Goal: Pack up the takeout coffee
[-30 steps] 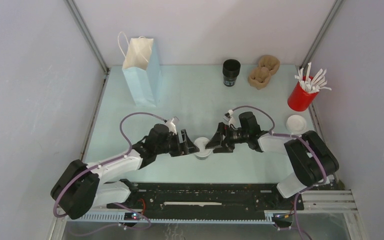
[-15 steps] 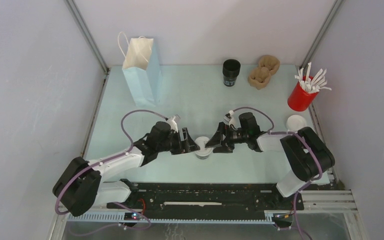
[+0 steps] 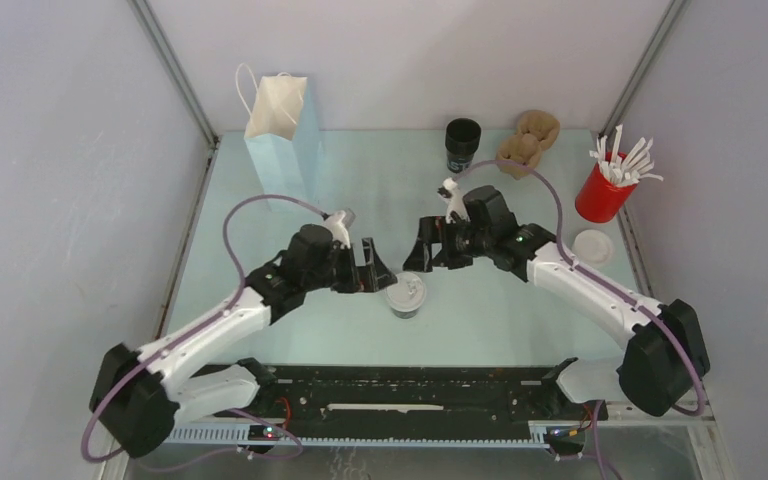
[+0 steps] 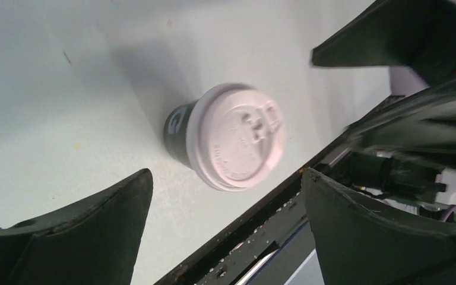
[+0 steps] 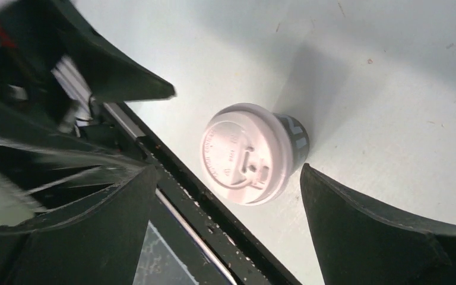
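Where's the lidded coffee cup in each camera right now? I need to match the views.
Top external: the lidded coffee cup stands upright at low centre, above the black rail.
Left wrist: cup at centre, lid facing the camera, rail below it.
Right wrist: cup at centre, rail at lower left.
Shared landmark: the black rail.

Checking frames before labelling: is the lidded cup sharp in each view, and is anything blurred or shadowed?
Left wrist: takeout coffee sharp, a soft shadow up-left of it, right arm smeared. Right wrist: takeout coffee sharp again, left arm streaked with blur. Top external: crisp, evenly lit, no glare.
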Available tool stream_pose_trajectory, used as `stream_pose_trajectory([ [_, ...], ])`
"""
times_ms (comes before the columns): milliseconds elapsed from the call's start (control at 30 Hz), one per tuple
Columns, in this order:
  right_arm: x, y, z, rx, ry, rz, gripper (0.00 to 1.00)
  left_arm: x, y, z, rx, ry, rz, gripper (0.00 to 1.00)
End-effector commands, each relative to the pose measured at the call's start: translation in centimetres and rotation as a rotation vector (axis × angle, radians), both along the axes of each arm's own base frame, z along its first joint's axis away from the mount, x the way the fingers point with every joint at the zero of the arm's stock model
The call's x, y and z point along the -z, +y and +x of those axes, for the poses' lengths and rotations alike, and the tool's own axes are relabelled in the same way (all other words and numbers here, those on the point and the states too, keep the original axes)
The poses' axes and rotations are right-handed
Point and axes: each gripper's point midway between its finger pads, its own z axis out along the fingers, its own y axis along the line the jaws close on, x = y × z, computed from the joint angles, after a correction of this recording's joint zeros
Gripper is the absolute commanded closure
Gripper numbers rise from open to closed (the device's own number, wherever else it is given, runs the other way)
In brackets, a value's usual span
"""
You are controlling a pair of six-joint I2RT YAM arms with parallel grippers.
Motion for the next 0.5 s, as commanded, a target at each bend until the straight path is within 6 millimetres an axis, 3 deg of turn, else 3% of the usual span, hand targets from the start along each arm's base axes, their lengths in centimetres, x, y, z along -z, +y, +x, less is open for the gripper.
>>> stream_pose_trajectory([
  [0, 1.2, -1.9, -1.2, -0.048, -0.11, -0.366, 0.0, -6.9, 3.2, 0.7, -0.083, -0.215, 0.028, 0.0],
  [233, 0.1, 0.9, -1.5, -0.147, -0.238, -0.561, 0.0, -10.4, 11.2, -1.1, -0.326, -0.431, 0.091, 0.0],
  [333, 0.7, 2.1, -2.1, -0.198, -0.246, -0.596, 0.0, -10.6, 12.6, -1.8, -0.363, -0.457, 0.093, 0.0],
  [467, 1.4, 3.0, -2.6, -0.238, -0.245, -0.622, 0.0, -10.3, 12.8, -2.1, -0.361, -0.455, 0.096, 0.0],
])
